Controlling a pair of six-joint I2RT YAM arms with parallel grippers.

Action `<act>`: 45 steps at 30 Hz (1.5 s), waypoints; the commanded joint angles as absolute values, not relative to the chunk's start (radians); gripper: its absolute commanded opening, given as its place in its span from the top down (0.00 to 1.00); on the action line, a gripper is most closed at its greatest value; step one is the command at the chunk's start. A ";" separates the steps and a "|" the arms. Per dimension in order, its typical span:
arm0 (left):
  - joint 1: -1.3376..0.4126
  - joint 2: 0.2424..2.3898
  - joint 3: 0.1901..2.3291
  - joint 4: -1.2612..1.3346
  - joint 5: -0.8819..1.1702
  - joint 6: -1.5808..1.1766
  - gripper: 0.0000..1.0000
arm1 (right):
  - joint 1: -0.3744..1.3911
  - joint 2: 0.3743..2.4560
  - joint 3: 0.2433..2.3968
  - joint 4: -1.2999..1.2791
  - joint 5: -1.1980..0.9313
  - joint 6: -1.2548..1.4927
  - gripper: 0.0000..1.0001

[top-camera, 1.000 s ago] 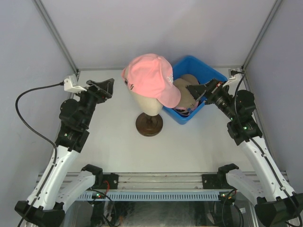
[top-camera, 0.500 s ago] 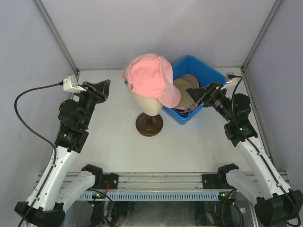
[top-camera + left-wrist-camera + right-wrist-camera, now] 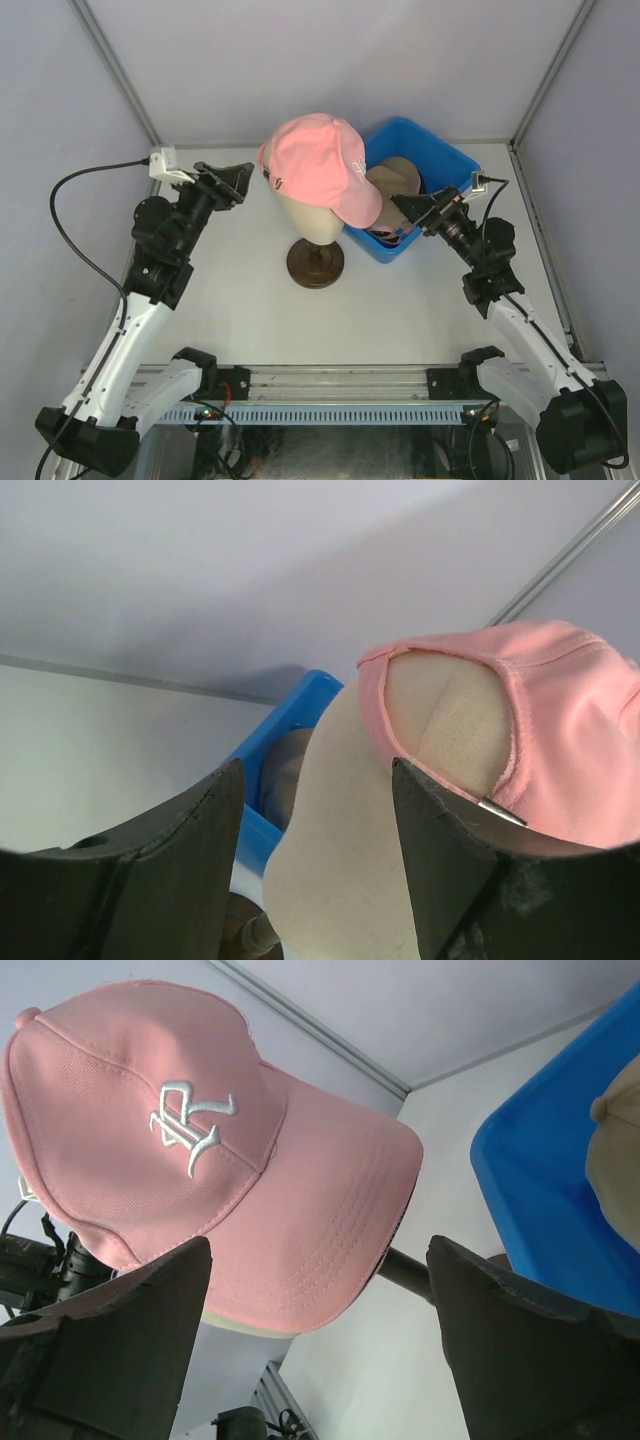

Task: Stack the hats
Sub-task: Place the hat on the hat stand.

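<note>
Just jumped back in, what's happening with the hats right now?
The pink cap sits on the mannequin head; a tan cap lies in the blue bin beside it. The left gripper, open and empty, faces the head's back; the right gripper, also open and empty, hovers over the bin.
</note>
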State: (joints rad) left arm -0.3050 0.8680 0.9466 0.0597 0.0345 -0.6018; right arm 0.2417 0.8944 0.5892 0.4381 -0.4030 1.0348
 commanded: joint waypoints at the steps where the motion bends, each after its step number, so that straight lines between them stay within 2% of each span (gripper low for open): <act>1: -0.287 0.863 1.011 0.139 0.086 -0.635 0.35 | 0.236 0.933 0.569 0.621 -0.410 1.116 0.11; 23: -0.261 0.852 0.982 0.144 0.069 -0.646 0.36 | 0.295 1.229 0.547 1.001 -0.454 1.306 0.13; 29: -0.259 0.853 0.974 0.153 0.071 -0.651 0.36 | 0.318 1.308 0.570 1.107 -0.467 1.367 0.17; 33: -0.258 0.850 0.967 0.156 0.069 -0.655 0.36 | 0.337 1.339 0.587 1.161 -0.471 1.393 0.31; 38: -0.259 0.841 0.962 0.153 0.058 -0.657 0.36 | 0.342 1.341 0.589 1.185 -0.473 1.408 0.73; 45: -0.258 0.834 0.957 0.136 0.027 -0.663 0.36 | 0.344 1.292 0.588 1.140 -0.479 1.408 0.73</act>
